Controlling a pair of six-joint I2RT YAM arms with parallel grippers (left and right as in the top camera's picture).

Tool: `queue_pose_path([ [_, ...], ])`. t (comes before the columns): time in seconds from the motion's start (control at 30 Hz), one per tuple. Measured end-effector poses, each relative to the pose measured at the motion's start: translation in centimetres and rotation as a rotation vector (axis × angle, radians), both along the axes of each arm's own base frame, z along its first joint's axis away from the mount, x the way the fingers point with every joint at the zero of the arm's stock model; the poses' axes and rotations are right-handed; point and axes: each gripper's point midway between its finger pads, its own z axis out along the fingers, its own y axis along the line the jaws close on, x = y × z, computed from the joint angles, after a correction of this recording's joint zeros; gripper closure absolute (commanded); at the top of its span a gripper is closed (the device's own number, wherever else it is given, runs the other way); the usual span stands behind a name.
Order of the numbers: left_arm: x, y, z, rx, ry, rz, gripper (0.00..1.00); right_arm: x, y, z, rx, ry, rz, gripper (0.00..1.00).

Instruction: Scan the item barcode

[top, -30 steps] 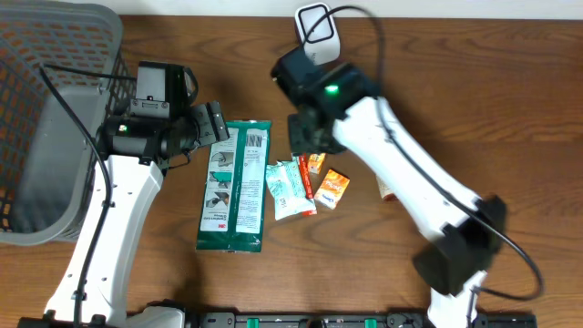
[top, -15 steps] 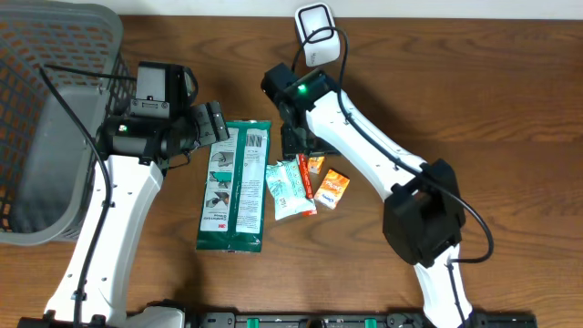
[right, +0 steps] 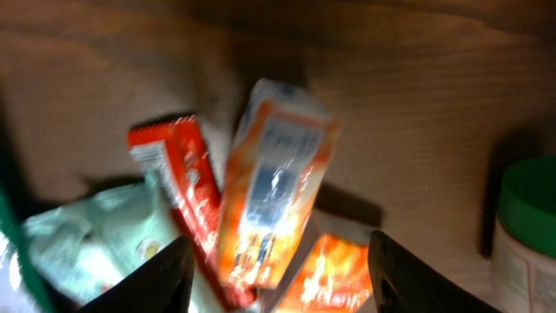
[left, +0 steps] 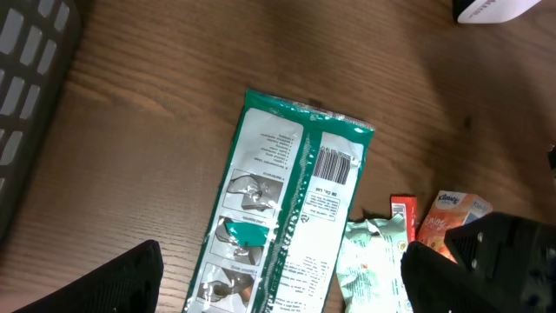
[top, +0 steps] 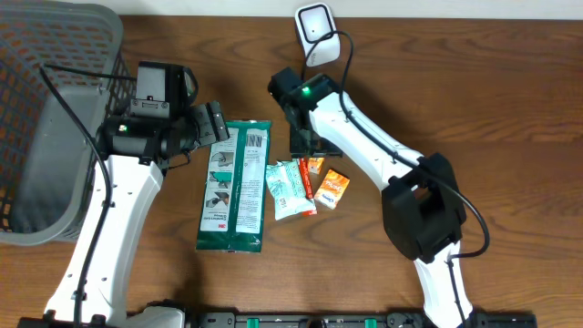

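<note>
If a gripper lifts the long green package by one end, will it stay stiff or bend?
Probably it bends: the green package looks like a thin, flat film pouch with a crimped top edge. It seems light for its length. The shiny film may slip, and sagging could curve the barcode.

Overhead faces down; nearer wrist views seemingly share orange packet point(right: 274, 191).

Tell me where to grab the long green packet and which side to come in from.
Pinch the left long edge of the green packet, about midway, coming from the left. It lies flat, and that edge borders bare table, while the right edge is crowded by a pale sachet. This likely also keeps the grip clear of the barcode, face up near its far end.
</note>
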Motion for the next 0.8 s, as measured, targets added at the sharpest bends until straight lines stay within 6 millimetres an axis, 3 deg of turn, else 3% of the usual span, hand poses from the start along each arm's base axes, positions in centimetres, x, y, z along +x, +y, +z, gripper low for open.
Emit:
queue_pose_path([
  [0.43, 0.0, 0.01, 0.0, 0.0, 0.0, 0.0, 0.12, 0.34, -0.5, -0.9, 0.006, -0.006, -0.04, 0.7],
  [0.6, 0.0, 0.01, 0.0, 0.0, 0.0, 0.0, 0.12, 0.56, -0.49, -0.9, 0.011, -0.012, -0.047, 0.62],
  [0.8, 0.0, 0.0, 0.0, 0.0, 0.0, 0.0, 0.12, 0.71, -0.79, -0.95, 0.009, -0.011, -0.045, 0.66],
])
